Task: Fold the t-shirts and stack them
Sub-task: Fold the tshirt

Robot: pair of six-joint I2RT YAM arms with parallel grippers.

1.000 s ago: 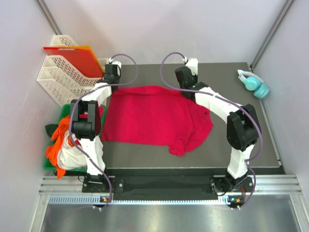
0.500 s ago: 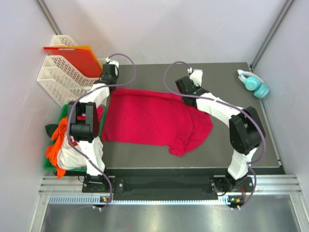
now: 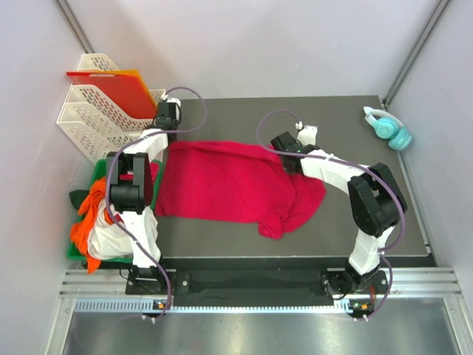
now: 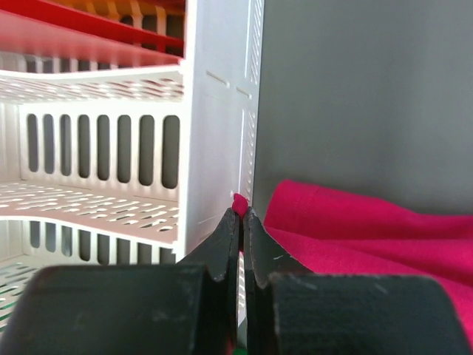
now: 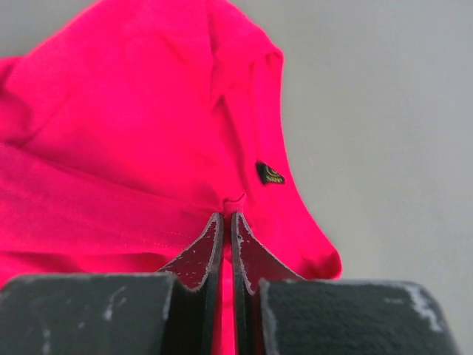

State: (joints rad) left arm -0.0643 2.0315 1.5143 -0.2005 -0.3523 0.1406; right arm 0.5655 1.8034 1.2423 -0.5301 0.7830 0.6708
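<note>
two arms reach over the dark table, both pinching the same crimson t-shirt.

left gripper: jaws closed tight on a small nub of red cloth at the shirt's far-left corner. the nub pokes out just past the tips. this corner sits right beside the white slotted tray rack, approx touching its corner post. rest of the shirt trails off to the right over bare table.

right gripper: jaws also closed, nipping a little fold of the red fabric on the shirt's right side. a small dark label lies on the cloth just beyond the tips, slightly right. fabric here is creased, w/ a rounded edge drooping onto the table at the right.

from the top cam the shirt lies across the middle of the table, mostly flat on the left and centre, bunched and doubled over at the right. a lumpy bit sticks out toward the near edge.

other shirts are off the table's left side by the left arm's base: an orange shirt and a white shirt heaped in a green bin, mostly covered.

a red-orange sheet rests on top of the rack. teal headphones are at the far-right corner, well apart from the shirt.
</note>
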